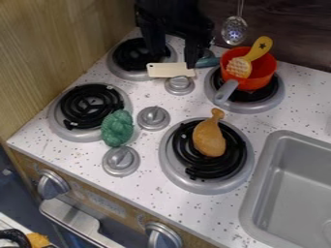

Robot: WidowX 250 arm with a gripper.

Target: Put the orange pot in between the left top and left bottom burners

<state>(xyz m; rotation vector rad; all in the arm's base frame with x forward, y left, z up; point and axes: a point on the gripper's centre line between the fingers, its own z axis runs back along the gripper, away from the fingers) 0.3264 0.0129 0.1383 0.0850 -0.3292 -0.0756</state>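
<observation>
Spread apart at the fingers of the black two-finger gripper (174, 60), with a gap between and nothing pinched. Hangs beside the black-coiled left top burner (126, 52), with one fingertip over the cream blade of the teal-handled toy cleaver (165, 69); can't tell from here whether touching. To the right of that, on the right-hand top burner (275, 100), find the round orange pot (262, 75), upright, grey handle pointing down and left, yellow slotted spatula (261, 47) leaning inside. Looks like the approach step, with grasp, carry and placing yet to do. Next, lift away from the cleaver, swing right, and close on the pot's rim or handle, minding the spatula, likely to tip or get in the way. Then carry left, high enough to pass over the cleaver, and lower onto the white speckled counter (107, 79) between the left top burner and the left bottom burner (87, 109). Set down carefully there: a narrow strip, with a risk of tilting on a burner's edge.
</observation>
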